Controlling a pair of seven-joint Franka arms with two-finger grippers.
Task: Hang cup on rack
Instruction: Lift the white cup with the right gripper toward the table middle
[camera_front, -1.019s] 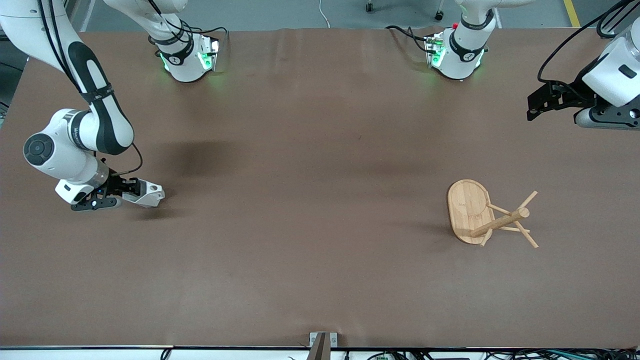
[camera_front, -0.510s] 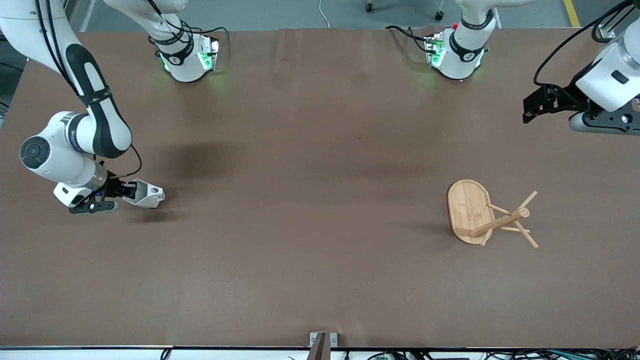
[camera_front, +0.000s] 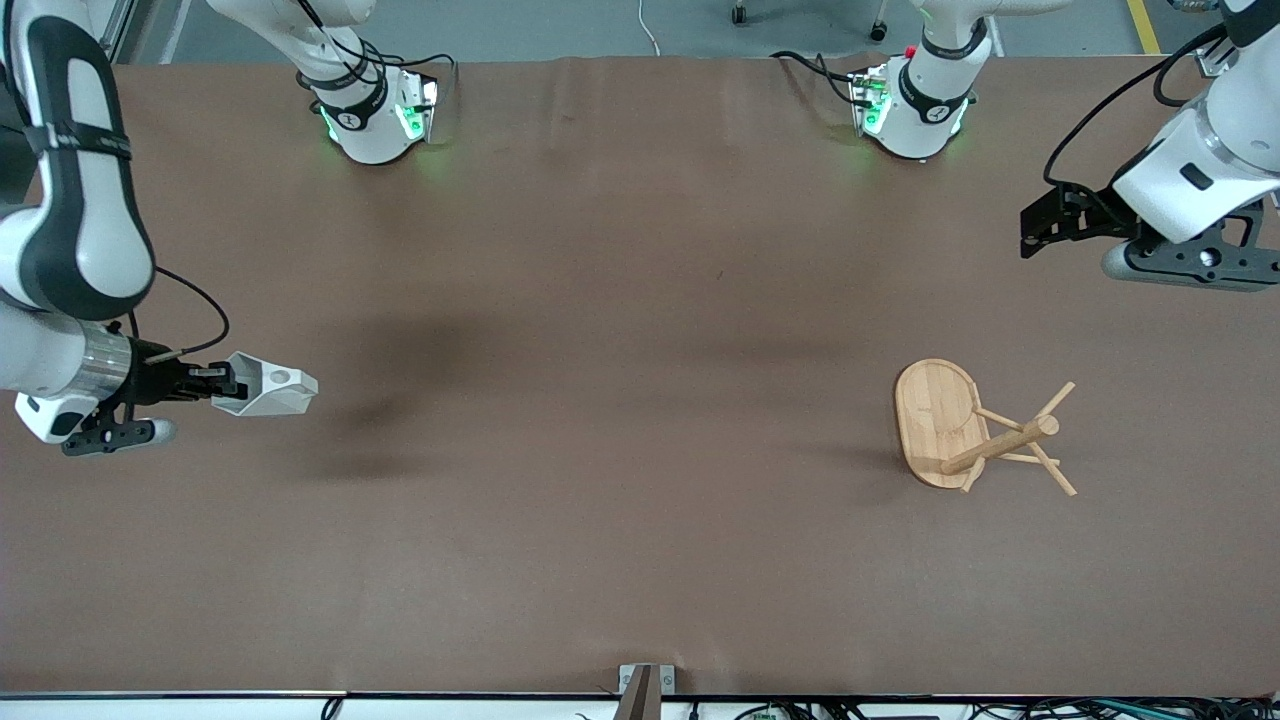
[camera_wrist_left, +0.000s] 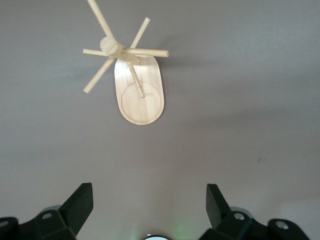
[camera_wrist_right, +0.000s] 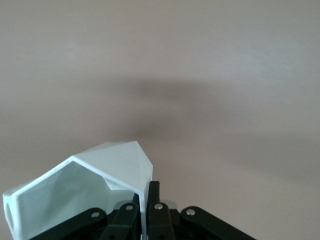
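The white faceted cup (camera_front: 268, 390) hangs on its side in the air over the right arm's end of the table, its shadow on the brown cloth below it. My right gripper (camera_front: 228, 385) is shut on the cup's wall, one finger inside the rim and one outside. In the right wrist view the cup (camera_wrist_right: 85, 185) fills the corner beside that gripper (camera_wrist_right: 148, 187). The bamboo rack (camera_front: 975, 430) stands on its oval base toward the left arm's end. My left gripper (camera_front: 1035, 225) is open and holds nothing, up in the air with the rack (camera_wrist_left: 135, 80) ahead of its fingers (camera_wrist_left: 80, 205).
Both arm bases (camera_front: 375, 115) (camera_front: 915, 110) stand along the table edge farthest from the front camera, with cables beside them. A small metal bracket (camera_front: 640, 685) sits at the table edge nearest to that camera.
My right gripper has closed on the cup, lifted it off the table and drawn it toward the right arm's end. The left gripper has shifted slightly toward the table's middle.
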